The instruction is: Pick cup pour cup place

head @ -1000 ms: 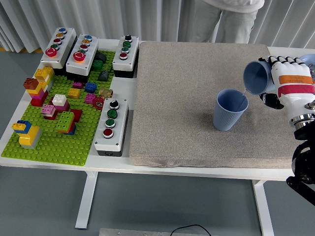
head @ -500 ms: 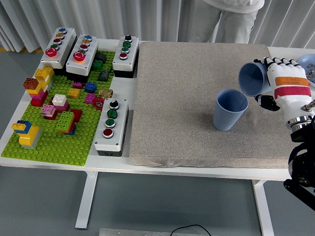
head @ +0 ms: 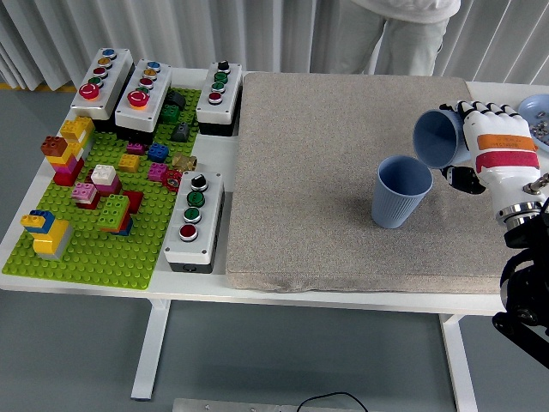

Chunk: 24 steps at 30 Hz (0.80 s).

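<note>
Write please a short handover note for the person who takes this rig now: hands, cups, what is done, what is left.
Right robot hand: shut on the tipped blue cup, held on its side above the rim of the upright blue cup on the grey mat.
Left robot hand: not in view.
Done: cup picked, tipped for pouring; no stream visible now.
Left: bring the held cup upright and place it on the mat.

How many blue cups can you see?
2. One blue cup stands upright on the grey mat. The other cup is tipped sideways in the right hand, just above it.
</note>
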{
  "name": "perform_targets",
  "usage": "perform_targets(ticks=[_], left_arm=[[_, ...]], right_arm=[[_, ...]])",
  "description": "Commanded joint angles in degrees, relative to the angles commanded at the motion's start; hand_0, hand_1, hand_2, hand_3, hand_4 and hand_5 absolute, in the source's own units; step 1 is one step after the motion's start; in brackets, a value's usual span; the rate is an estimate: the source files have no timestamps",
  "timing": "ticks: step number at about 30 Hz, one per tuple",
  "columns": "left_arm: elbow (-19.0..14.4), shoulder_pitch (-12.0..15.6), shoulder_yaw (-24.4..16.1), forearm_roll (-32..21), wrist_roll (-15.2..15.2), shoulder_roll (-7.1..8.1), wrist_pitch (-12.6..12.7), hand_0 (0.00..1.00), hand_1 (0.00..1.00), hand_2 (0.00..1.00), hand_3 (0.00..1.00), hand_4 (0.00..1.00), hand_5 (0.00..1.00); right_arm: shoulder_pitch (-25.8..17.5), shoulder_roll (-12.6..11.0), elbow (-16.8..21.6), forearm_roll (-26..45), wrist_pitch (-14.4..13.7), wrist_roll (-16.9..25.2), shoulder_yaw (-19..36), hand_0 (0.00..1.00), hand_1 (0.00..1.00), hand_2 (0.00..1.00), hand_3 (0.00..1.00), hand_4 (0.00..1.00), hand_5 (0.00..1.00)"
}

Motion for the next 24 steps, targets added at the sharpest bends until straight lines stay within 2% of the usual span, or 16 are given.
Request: perform_targets(ticks=[15,24], left_arm=[[0.00,0.30,0.00,0.13,0.08,0.08,0.04,0.711,0.730,0.796,0.647,0.513,0.934],[0.00,0.28,-0.04,0.09,0.01,0.08,0.05,0.710,0.730,0.796,0.646,0.513,0.937]], right_arm=[[1.52,0.35,2.01,-0.81,0.21,0.00,-3.01,0.758,0.683,0.593,0.633,0.683,0.002],[1.95,0.27,0.62,-0.53,0.13,0.00,-3.29,0.757,0.683,0.593,0.633,0.682,0.002]])
